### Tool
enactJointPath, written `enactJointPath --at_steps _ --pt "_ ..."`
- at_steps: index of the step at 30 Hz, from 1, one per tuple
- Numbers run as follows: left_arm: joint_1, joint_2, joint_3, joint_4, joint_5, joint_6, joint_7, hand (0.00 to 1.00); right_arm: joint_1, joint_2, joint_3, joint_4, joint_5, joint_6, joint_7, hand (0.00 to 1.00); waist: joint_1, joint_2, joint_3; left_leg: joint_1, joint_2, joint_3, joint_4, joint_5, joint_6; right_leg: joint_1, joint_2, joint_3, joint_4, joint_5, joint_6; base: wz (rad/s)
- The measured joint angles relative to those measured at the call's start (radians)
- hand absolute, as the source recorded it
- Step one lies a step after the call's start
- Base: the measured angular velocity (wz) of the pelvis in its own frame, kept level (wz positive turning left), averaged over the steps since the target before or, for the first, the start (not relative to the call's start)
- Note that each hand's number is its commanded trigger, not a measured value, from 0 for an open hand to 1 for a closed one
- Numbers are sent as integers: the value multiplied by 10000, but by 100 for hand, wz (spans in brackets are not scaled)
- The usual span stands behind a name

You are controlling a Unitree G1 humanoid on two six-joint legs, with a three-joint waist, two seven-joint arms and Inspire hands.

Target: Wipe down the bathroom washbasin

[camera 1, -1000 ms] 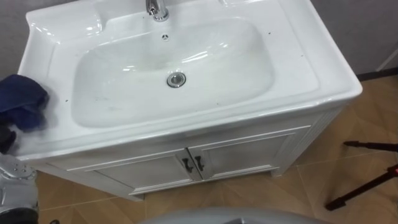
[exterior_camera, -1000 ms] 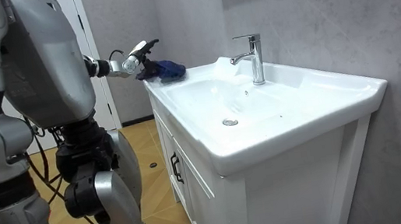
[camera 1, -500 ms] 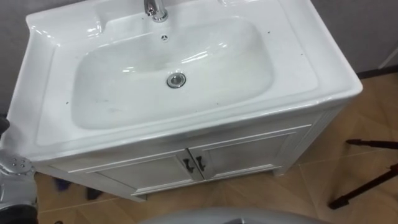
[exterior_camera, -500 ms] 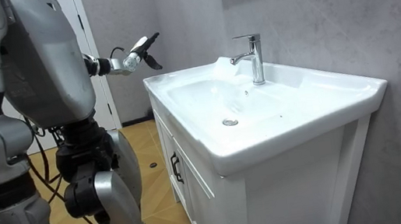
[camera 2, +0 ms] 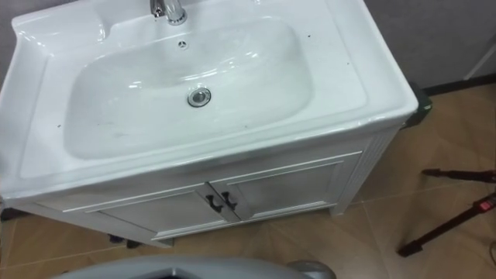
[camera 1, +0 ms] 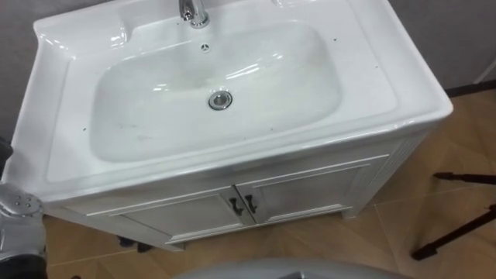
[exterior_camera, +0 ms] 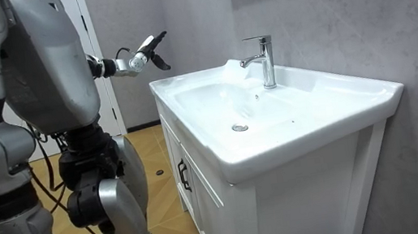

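The white basin (camera 1: 372, 85) sits on a white cabinet right below me, with a chrome faucet (camera 1: 194, 12) at its back and a drain (camera 1: 220, 99) in the bowl. The bowl holds no cloth. In the room view I stand at the cabinet's front. My left hand (exterior_camera: 146, 50) is raised in the air just past the basin's left end, fingers straight and holding nothing. My left wrist (camera 1: 17, 205) shows at the left eye view's lower left edge, beside the basin's corner.
Two cabinet doors (camera 1: 310, 194) with dark handles face me. Black tripod legs (camera 1: 457, 232) lie on the wooden floor to the right. A grey wall stands behind the faucet, and a white door (exterior_camera: 102, 83) behind my left hand.
A second ago my left hand rested on a blue cloth on the basin's left rim. The cloth is off the rim and out of the hand, which has lifted clear and opened.
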Motion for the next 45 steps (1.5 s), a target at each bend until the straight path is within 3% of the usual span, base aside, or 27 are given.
enactJointPath --at_steps 3,6,8,10,15,16,19,22,26,31,35,36,39,42,45 --pt "-145 4 1 -34 -595 -24 11 0 4 -1 46 -39 16 0 -14 0 14 -2 -1 -10 -4 -26 1 0 0 17 -7 -56 -2 0 1 5" --pt "-224 8 154 -849 -1291 -154 183 0 -4 -2 22 -24 -67 -28 -54 0 98 -92 3 -34 -11 -92 4 0 0 4 -6 -78 -2 -5 9 4" --pt "-234 126 610 -1231 -1766 -605 505 0 -17 -41 -119 -36 -119 -155 -166 0 171 -122 3 -13 -11 -89 2 0 0 7 -11 -62 1 -5 9 -8" --pt "-241 190 1153 -1419 -2288 -791 679 0 11 -69 -239 -68 -166 -172 -222 0 276 -126 0 8 -12 -94 1 0 0 4 -22 -53 5 -2 4 -13" --pt "-187 244 2616 -1886 -3547 -976 1419 0 259 -69 -342 -107 -95 -178 -557 0 795 -156 -22 1 -34 -128 -12 0 0 3 -32 -62 3 -41 9 2" --pt "-167 249 2926 -1883 -3927 -1012 1580 0 331 -70 -340 -110 -89 -165 -579 0 1043 -161 -46 10 -35 -134 -16 0 0 2 -29 -40 -1 -42 8 0" --pt "566 246 3543 -1886 -5085 -1126 2115 0 420 -71 -324 -436 -296 -155 -602 0 1215 -169 -67 -16 -76 -328 -16 -1 1 41 -46 -160 -29 -59 16 14" --pt "1359 187 3630 -1842 -6305 -1187 2324 0 450 -69 -322 -565 -364 -176 -600 0 1382 -190 -103 -131 -158 -577 29 0 1 51 -110 -414 3 -160 70 32" --pt "2109 -290 3870 -945 -7001 -1397 2371 0 752 -40 -301 -684 -357 -178 -584 0 1741 -235 -123 -178 -288 -909 45 0 7 116 -228 -731 38 -253 165 28" --pt "2541 -966 3859 721 -7866 -1407 2345 0 855 13 -283 -817 -363 -122 -571 0 1859 -389 -149 -311 -396 -1143 219 -50 107 168 -355 -1172 166 -385 262 27" --pt "2966 -1714 3339 1785 -8122 -1400 2290 0 928 265 -231 -951 -359 -118 -581 0 1949 -530 -150 -361 -420 -1229 333 -89 161 229 -385 -1338 191 -405 283 13" --pt "2997 -1785 3186 1905 -8345 -1390 2260 0 929 299 -230 -959 -342 -105 -581 0 1930 -544 -152 -363 -420 -1231 334 -90 163 245 -387 -1368 187 -405 284 6" --pt "3234 -1949 2300 3335 -8722 -1309 1653 0 998 457 -229 -943 -346 120 -581 0 1928 -563 -150 -301 -340 -1092 334 -110 182 376 -396 -1397 175 -413 296 4" --pt "3337 -2371 1351 5106 -8718 -1233 542 0 951 711 -203 -785 -402 248 -541 0 1853 -634 -148 -197 -322 -790 321 -112 185 434 -406 -1366 181 -413 286 -8" --pt "3328 -2811 707 6764 -8712 -764 -923 0 957 889 -200 -766 -406 340 -485 0 1676 -735 -139 -60 -243 -528 320 -127 206 565 -419 -1298 177 -417 296 -8"
